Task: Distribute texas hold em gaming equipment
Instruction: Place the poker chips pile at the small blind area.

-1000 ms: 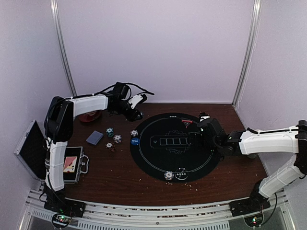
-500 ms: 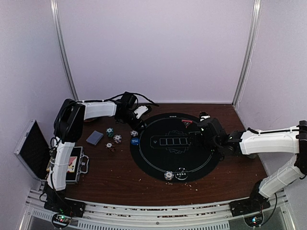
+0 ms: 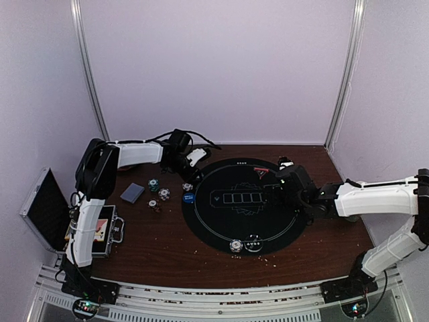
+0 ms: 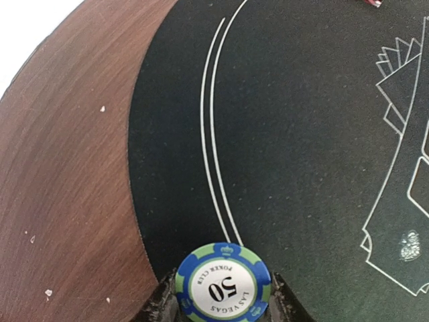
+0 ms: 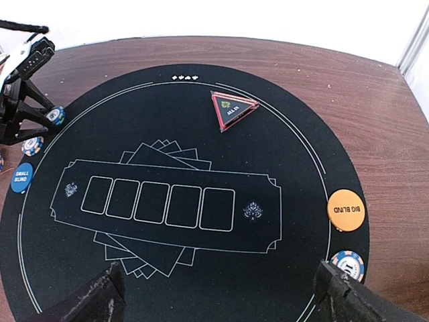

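My left gripper [image 4: 223, 300] is shut on a blue-and-green poker chip [image 4: 223, 283] marked 50, held just above the left rim of the round black mat [image 4: 301, 134]. From above, the left gripper [image 3: 188, 171] hangs at the mat's far-left edge. My right gripper [image 5: 221, 302] stands open and empty over the mat, low over its right side [image 3: 276, 186]. On the mat lie a red triangle marker [image 5: 232, 111], an orange button [image 5: 346, 210], a blue button [image 5: 21, 178] and a striped chip [image 5: 348, 265]. Grey-blue cards [image 3: 132, 193] and loose chips [image 3: 164, 194] lie on the table to the left.
An open black case [image 3: 47, 208] with card packs [image 3: 99, 229] sits at the near left. A chip [image 3: 236, 245] and a silvery button [image 3: 253, 243] rest at the mat's near edge. Another chip [image 5: 31, 145] lies beside the left gripper.
The left arm came down toward the mat's far-left edge and is still moving slowly. The right arm has not moved.
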Robot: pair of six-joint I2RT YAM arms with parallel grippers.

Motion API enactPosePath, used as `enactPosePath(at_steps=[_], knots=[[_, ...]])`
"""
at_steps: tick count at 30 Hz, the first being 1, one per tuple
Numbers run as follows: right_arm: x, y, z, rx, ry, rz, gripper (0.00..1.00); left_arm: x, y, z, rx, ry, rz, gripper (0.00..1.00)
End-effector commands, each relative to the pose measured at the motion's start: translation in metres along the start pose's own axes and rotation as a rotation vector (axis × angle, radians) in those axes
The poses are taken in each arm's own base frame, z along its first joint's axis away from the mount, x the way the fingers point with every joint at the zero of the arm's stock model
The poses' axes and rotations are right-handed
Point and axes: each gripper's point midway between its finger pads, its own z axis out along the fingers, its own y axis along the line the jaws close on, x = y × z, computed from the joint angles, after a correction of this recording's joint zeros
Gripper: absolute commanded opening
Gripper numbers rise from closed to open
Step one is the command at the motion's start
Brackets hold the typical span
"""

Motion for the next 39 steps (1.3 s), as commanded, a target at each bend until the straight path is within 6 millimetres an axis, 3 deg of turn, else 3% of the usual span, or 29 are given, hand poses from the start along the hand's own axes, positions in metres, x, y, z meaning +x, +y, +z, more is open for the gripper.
enactPosePath(at_steps=[1, 13, 20, 23, 28, 33, 36, 39], knots=[[-0.002, -0.001, -0.004, 0.001, -0.013, -0.004, 1.00, 0.010, 0.005, 0.013, -0.027, 0.015, -0.012, 0.21], [-0.003, 0.000, -0.004, 0.001, -0.015, -0.004, 1.00, 0.020, 0.008, 0.018, -0.051, 0.043, -0.015, 0.27], [-0.002, 0.000, -0.005, -0.001, -0.015, -0.004, 1.00, 0.015, 0.008, 0.013, -0.050, 0.031, -0.015, 0.66], [-0.003, 0.000, -0.005, -0.002, -0.016, -0.004, 1.00, 0.001, 0.010, 0.003, -0.060, 0.001, -0.013, 0.75], [-0.002, 0.000, -0.004, 0.000, -0.014, -0.005, 1.00, -0.041, 0.022, -0.035, -0.114, -0.092, -0.003, 0.85], [-0.002, 0.001, -0.004, -0.001, -0.012, -0.008, 1.00, -0.084, 0.027, -0.096, -0.174, -0.192, 0.024, 0.93], [-0.003, 0.002, -0.005, -0.006, -0.013, -0.007, 1.00, -0.089, 0.031, -0.129, -0.224, -0.219, 0.034, 0.98], [-0.004, 0.001, -0.006, -0.009, -0.016, -0.005, 1.00, -0.071, 0.038, -0.148, -0.263, -0.203, 0.026, 0.98]])
